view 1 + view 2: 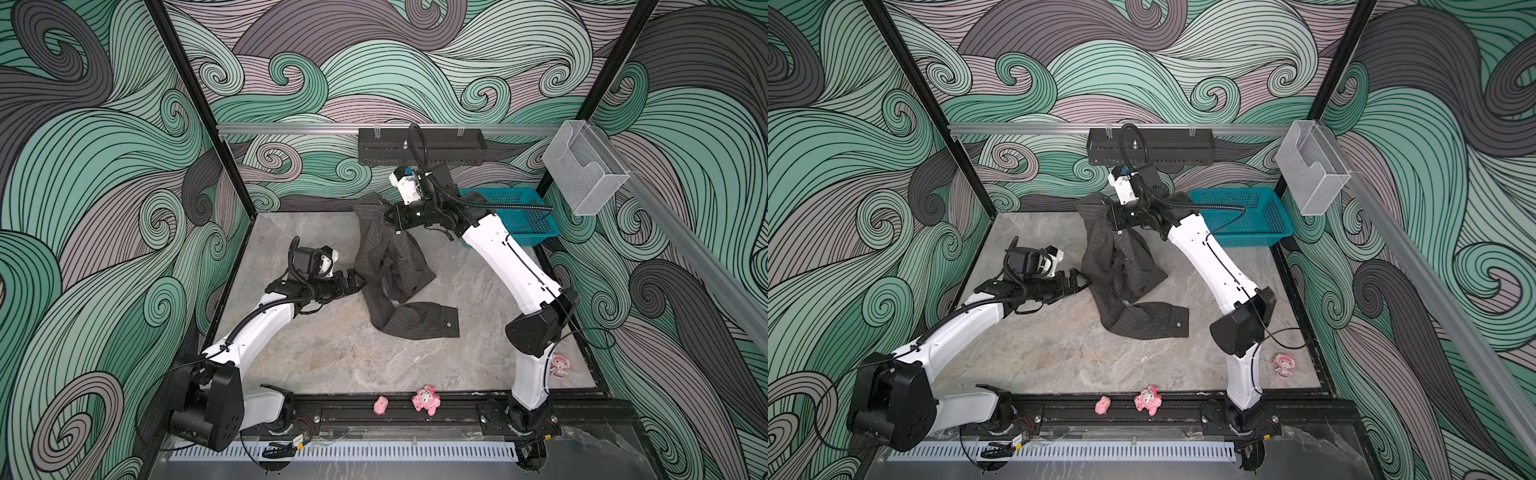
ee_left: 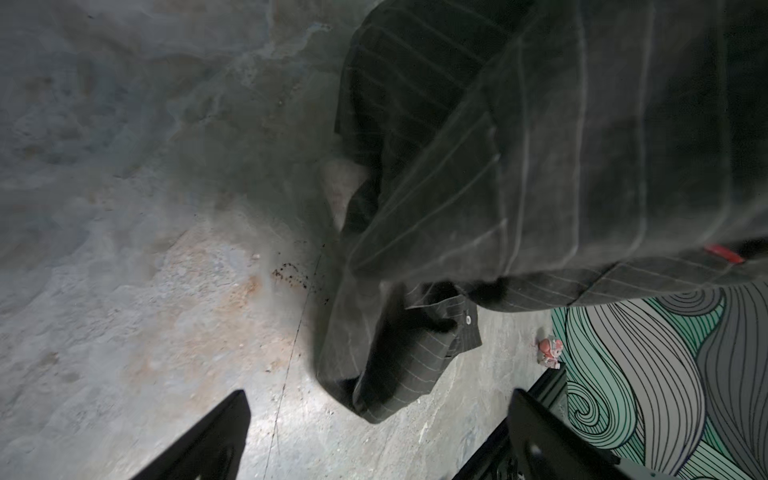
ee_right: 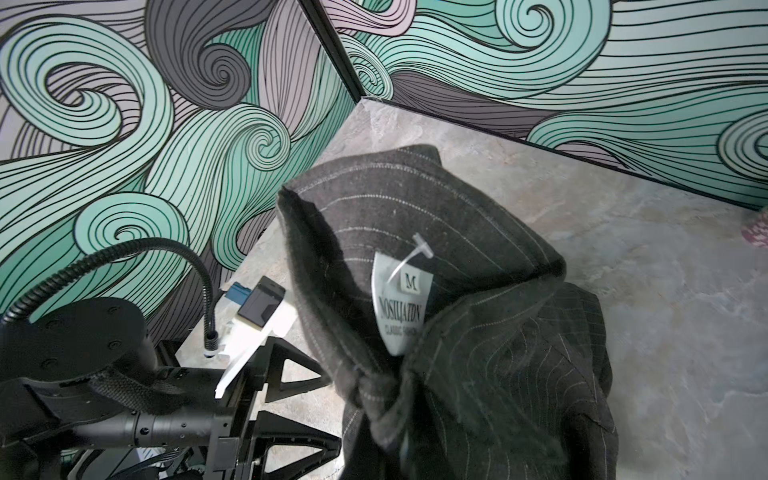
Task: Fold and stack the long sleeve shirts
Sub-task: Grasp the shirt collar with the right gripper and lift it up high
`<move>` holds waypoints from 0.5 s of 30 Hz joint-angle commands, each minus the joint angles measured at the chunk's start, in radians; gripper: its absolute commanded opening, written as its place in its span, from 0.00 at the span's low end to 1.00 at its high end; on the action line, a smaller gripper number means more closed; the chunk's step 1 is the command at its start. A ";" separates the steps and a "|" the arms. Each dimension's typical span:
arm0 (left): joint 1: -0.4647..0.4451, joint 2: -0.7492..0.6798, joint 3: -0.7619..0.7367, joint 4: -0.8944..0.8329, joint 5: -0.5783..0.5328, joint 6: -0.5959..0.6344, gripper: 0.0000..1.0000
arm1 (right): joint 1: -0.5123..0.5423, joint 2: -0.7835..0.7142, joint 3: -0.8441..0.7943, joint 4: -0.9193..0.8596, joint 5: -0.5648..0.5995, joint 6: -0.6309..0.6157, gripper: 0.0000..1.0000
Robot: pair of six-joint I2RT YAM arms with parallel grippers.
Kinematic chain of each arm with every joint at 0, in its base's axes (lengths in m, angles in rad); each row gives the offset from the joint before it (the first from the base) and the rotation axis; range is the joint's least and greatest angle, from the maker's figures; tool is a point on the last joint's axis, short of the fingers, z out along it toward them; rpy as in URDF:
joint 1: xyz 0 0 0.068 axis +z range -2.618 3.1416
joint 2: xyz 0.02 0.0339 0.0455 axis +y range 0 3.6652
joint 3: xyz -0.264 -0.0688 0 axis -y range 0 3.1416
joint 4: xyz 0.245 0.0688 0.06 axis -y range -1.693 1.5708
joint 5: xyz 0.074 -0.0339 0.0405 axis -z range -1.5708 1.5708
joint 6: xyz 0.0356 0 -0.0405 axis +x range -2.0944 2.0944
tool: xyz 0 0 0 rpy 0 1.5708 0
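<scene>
The long sleeve shirt (image 1: pixel 390 266) hangs below the right gripper (image 1: pixel 387 218), its cuff (image 1: pixel 440 322) lying on the table (image 1: pixel 316 357). Its edge is just ahead of the left gripper (image 1: pixel 358 282). The basket (image 1: pixel 528 216) stands behind the right gripper.

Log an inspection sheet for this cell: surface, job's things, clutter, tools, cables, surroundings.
Surface: marbled table, with rusty specks in the left wrist view.
Job's things: one pinstriped shirt, its collar end lifted and the rest crumpled on the table with a cuffed sleeve; not folded.
Clutter: teal basket at the far right; two pink toys on the near rail; a small figure at the right edge.
Tools: left tool open beside the shirt, holding nothing; right tool shut on the shirt.
Cables: black corrugated hoses at the wrists; a thin loose cable by the right arm.
Surroundings: wave-patterned walls; black tray and clear bin on the rails.
</scene>
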 commanded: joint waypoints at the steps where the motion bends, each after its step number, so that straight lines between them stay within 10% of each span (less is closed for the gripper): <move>1: -0.043 0.035 -0.001 0.163 0.003 -0.030 0.99 | -0.007 -0.059 0.014 0.115 -0.094 -0.030 0.00; 8: -0.078 0.191 0.037 0.220 -0.152 -0.061 0.85 | -0.019 -0.065 0.121 0.110 -0.126 0.004 0.00; 12: -0.060 0.196 0.137 0.097 -0.347 -0.018 0.22 | -0.037 -0.082 0.140 0.109 -0.123 0.020 0.00; 15: -0.016 0.155 0.244 0.020 -0.450 0.060 0.00 | -0.058 -0.087 0.140 0.110 -0.111 0.018 0.00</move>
